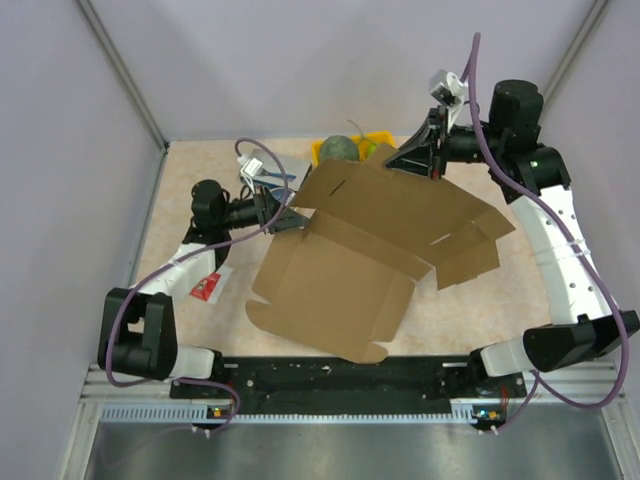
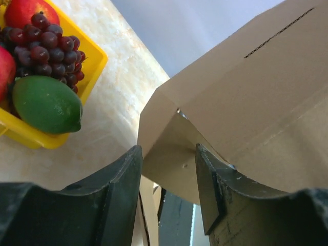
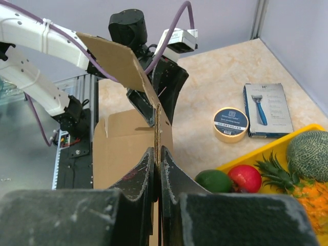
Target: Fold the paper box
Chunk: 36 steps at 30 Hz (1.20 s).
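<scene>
Nearest the lens, black rail (image 1: 340, 378) along the near edge, both arm bases bolted to it. Far left, red-and-white sachet (image 1: 210, 287) flat on the beige table (image 1: 450, 315), tucked against the left arm. Next up, left gripper (image 1: 283, 215), low at the left corner of the paper box (image 1: 345, 265). Jaws standing apart with a clear gap, a folded corner flap of brown card just ahead of that gap, no pinch to report. Centre stage, paper box half unfolded: big base panel held off the table and slanting down toward the near edge, side flaps spread, slotted lid panel lifted off the surface and tilting up toward the far right. Behind that, yellow fruit tray (image 2: 92, 69) at the far edge, with a green melon (image 1: 338, 148) showing above the card. From the left wrist, lime (image 2: 46, 105), dark grapes (image 2: 48, 43) and a red apple (image 2: 25, 10) packed inside. On to the right: right gripper (image 1: 425, 160), clamped tight on the thin far edge of the raised lid panel, holding it aloft. Beyond it in the right wrist view, roll of tape (image 3: 230, 123) just beside a blue-grey razor packet (image 3: 267, 108) on the table, near the tray.
</scene>
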Motion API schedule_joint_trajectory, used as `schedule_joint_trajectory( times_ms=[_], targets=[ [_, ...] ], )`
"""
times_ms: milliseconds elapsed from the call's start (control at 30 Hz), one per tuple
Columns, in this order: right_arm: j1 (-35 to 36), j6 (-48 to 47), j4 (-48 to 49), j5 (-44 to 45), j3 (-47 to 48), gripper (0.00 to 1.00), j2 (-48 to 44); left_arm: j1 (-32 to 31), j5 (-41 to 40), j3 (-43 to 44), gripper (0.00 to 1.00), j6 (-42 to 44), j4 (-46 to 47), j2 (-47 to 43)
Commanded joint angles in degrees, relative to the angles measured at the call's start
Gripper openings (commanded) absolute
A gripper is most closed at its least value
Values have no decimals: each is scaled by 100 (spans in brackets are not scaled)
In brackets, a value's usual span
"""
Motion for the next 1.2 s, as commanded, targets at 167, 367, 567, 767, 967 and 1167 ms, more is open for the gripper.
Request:
schedule_joint_trajectory(
  times_ms=[167,367,567,767,967,1167],
  targets=[
    [-26,430,727,-363,-78,0,-259,-589,-652,490,57,1827,-1558,-223],
    [-17,554,939,-363,-350,0,-391,-661,-1049,578,30,1969,-1654,-170],
    [18,351,930,260,-841,0,-531,-661,-1690,403,22,2048,-1882,-319],
    [702,509,904,2324,-1308,0,-830,-617,-2087,-298,22,1558,-1699,-346],
    [1379,589,1061,2898,-1703,0,-901,-608,-2244,-1397,25,1222,-1214,-1030],
    [1661,317,1088,2898,-1660,0,-489,-564,-3253,-1610,48,1784,-2830,-2172]
  ],
)
